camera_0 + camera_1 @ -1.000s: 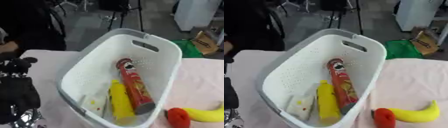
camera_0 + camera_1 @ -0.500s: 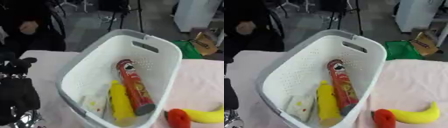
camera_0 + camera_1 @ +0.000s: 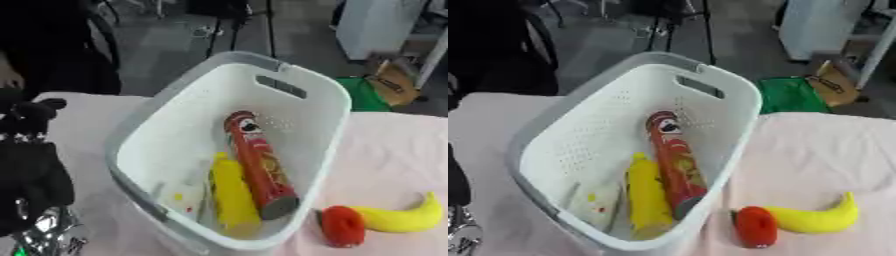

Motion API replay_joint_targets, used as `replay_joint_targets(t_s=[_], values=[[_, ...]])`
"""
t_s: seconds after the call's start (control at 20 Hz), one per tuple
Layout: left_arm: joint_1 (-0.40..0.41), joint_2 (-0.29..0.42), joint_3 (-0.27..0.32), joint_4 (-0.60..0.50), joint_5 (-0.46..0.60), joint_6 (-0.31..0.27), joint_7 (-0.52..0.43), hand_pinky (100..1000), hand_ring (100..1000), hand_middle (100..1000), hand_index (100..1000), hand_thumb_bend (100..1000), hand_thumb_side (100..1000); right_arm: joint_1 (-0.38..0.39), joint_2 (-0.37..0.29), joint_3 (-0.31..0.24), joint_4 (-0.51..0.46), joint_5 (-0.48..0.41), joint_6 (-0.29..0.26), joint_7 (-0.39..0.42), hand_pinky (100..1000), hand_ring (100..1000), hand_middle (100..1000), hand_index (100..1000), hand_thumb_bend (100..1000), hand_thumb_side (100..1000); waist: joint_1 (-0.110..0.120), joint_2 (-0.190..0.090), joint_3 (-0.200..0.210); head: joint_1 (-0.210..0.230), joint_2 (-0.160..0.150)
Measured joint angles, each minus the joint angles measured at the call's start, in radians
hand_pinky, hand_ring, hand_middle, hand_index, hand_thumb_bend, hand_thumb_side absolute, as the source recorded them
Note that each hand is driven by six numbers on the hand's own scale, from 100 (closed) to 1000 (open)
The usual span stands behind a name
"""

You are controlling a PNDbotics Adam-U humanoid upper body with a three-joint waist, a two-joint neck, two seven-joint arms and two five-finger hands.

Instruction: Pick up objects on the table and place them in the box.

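Nothing on the worktop [image 3: 824, 150] has shifted over the last second; only the right hand and a person's hand at the far left edge have moved, so the task seems between picks. The left hand [image 3: 31, 165] still hangs at the left edge beside the white basket [image 3: 306, 90]; whether its fingers are spread or curled I cannot tell. Inside the basket lie a pale packet [image 3: 592, 200], a yellow bottle [image 3: 232, 195] and a red crisp tube [image 3: 258, 162]. Just right of it, a red fruit [image 3: 756, 226] touches a banana [image 3: 820, 217], both left to collect. The right hand is out of sight.

Green bag [image 3: 791, 94] (beside cardboard box [image 3: 836, 82])
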Motion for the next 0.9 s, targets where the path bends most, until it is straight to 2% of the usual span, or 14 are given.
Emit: replay_joint_targets(t_s=[0.15,0.35,0.5,0.55,0.6,0.9], values=[[0.0,0.0,-0.002,0.0,0.0,0.002,0.001,567,436,547,625,100,903,0.036,-0.066,0.075,0.0,0.236,0.107,-0.078,746,817,825,896,100,812,-0.002,0.0,0.004,-0.003,0.001],[0.0,0.0,-0.006,0.0,0.0,0.006,-0.002,566,436,547,625,100,903,0.078,-0.156,0.147,0.0,0.412,0.201,-0.127,760,850,875,930,100,842,-0.003,-0.003,0.004,-0.007,0.007],[0.0,0.0,-0.006,0.0,0.0,0.007,-0.004,566,436,547,625,100,904,0.104,-0.221,0.182,0.0,0.483,0.24,-0.111,776,877,909,970,100,872,-0.008,-0.007,0.004,-0.019,0.015],[0.0,0.0,-0.006,0.0,0.0,0.008,-0.004,566,436,547,625,100,904,0.11,-0.239,0.192,0.0,0.5,0.249,-0.097,787,891,924,988,100,834,-0.009,-0.007,0.004,-0.026,0.018],[0.0,0.0,-0.007,0.0,0.0,0.009,-0.005,566,436,547,625,100,904,0.116,-0.257,0.2,0.0,0.513,0.255,-0.08,791,898,935,998,100,886,-0.01,-0.008,0.004,-0.034,0.019],[0.005,0.001,-0.011,0.0,0.001,0.012,-0.007,566,436,547,625,100,903,0.124,-0.358,0.244,-0.002,0.522,0.263,0.046,801,925,981,1000,100,894,-0.012,-0.013,-0.002,-0.067,0.027]])
